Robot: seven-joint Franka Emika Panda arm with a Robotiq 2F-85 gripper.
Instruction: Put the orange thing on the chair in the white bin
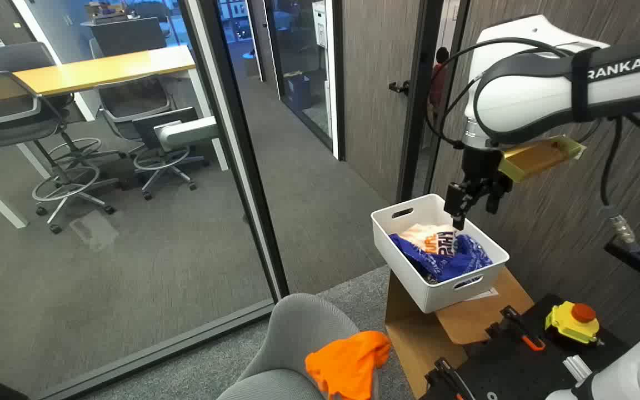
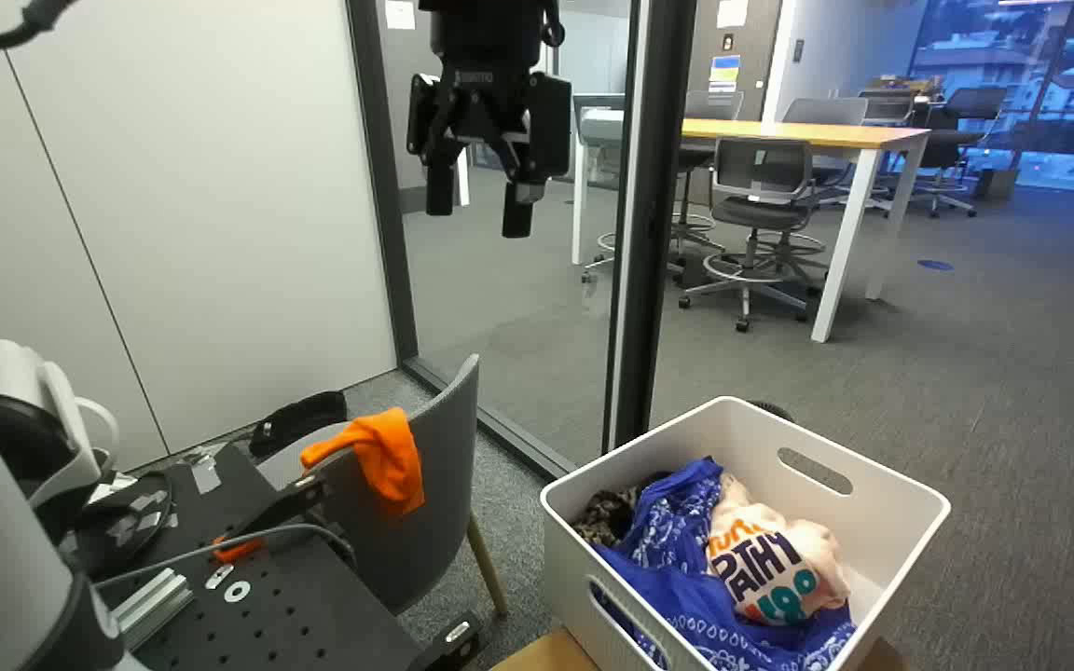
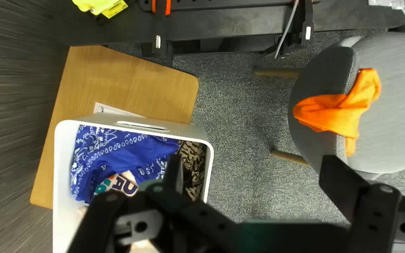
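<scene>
Gripper (image 3: 255, 177), nearest: your fingers (image 3: 341, 186) standing apart, grasping nothing. Orange cloth (image 3: 341, 109): draping over chair back (image 3: 320, 77). Possible fault: you could clamp both together by reaching too low.

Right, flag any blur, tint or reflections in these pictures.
In the wrist view, the hand is dark and soft-edged while the orange cloth looks crisper; in an exterior view, the far window looks blue; in an exterior view, a faint pale patch in the glass wall may be a reflection.

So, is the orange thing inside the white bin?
No, the orange cloth hangs over the back of the gray chair, outside the white bin.
</scene>
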